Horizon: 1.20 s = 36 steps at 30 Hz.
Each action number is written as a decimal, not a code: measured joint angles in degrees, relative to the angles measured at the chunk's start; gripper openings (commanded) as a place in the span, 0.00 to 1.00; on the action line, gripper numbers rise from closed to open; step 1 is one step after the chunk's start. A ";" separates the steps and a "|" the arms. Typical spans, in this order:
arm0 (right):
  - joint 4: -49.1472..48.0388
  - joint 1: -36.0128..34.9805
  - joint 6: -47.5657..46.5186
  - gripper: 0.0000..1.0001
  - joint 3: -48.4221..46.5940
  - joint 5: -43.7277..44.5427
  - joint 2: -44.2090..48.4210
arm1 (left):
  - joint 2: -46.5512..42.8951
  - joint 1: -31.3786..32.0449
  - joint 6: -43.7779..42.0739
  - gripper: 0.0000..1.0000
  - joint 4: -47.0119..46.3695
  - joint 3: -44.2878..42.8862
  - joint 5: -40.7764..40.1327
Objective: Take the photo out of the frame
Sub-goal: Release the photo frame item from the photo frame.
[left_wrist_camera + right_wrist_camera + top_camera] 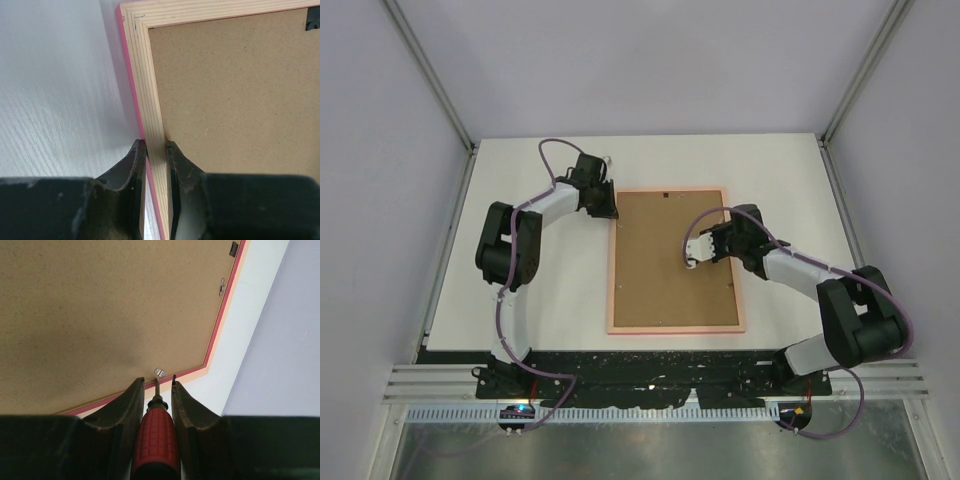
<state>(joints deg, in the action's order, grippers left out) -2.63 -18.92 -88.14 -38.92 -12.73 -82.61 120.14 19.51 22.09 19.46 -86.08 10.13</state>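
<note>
Left wrist: left gripper (156,146) clamps frame (142,70) rail; right wrist: right gripper (159,384) grips red screwdriver (156,440), tip by metal tab (159,372).

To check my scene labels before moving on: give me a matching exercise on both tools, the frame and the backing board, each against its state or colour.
1. left tool
2. right tool
3. board
4. frame

a. pink-edged, lying back up
b. grips a red-handled screwdriver
c. brown, facing up
d. clamped on the frame's side rail

Pairs: 1-d, 2-b, 3-c, 4-a
</note>
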 measured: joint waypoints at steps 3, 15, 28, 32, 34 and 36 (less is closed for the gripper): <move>-2.71 -0.17 -1.81 0.08 0.57 0.48 -1.57 | 0.00 -0.02 0.00 0.00 -0.04 0.00 0.02; -13.31 -0.50 -8.66 0.08 3.78 1.51 -6.29 | 0.00 -0.02 0.04 0.00 -0.31 0.02 0.24; -10.97 2.38 -14.14 0.08 2.80 -5.44 -6.80 | 1.01 0.00 -1.27 0.00 2.14 -2.23 0.42; -11.04 3.63 -17.86 0.08 1.81 -7.06 -8.66 | 1.90 0.02 -1.75 0.00 2.95 -3.87 0.42; -11.78 3.80 -19.91 0.08 1.77 -7.56 -9.75 | 2.34 0.04 -2.03 0.00 3.50 -4.68 0.42; -13.29 3.78 -21.16 0.08 1.77 -7.82 -11.04 | 2.67 0.04 -2.49 0.00 3.78 -5.27 0.44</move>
<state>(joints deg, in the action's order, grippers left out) -15.92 -15.14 -109.30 -37.15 -20.56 -93.65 122.80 19.55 19.59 23.24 -91.35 10.57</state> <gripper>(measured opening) 0.319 0.206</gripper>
